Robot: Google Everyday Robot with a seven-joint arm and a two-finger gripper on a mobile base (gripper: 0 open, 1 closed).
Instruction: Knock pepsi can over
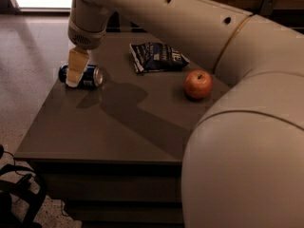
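The can (91,77) lay on its side at the far left of the table (118,132), its silver top pointing right and its other end close to the left edge. By that posture the knocking over looked done. The gripper (76,70) hung straight down from the arm (190,18), just in front of the can and covering its middle, its tip raised well clear of the tabletop. It was apart, but whether it touched the can could not be told.

The main risk from here seemed to be the can leaving the table. A sideways drift of the gripper to the left could shove it over the close edge, and a nudge nearer or farther could set it rolling, since it rested on its round side. Pulling away low could also drag the can along or scrape the table; a straight lift looked safer. The chip bag (156,57) and apple (198,84) sat well apart to the right, out of harm.
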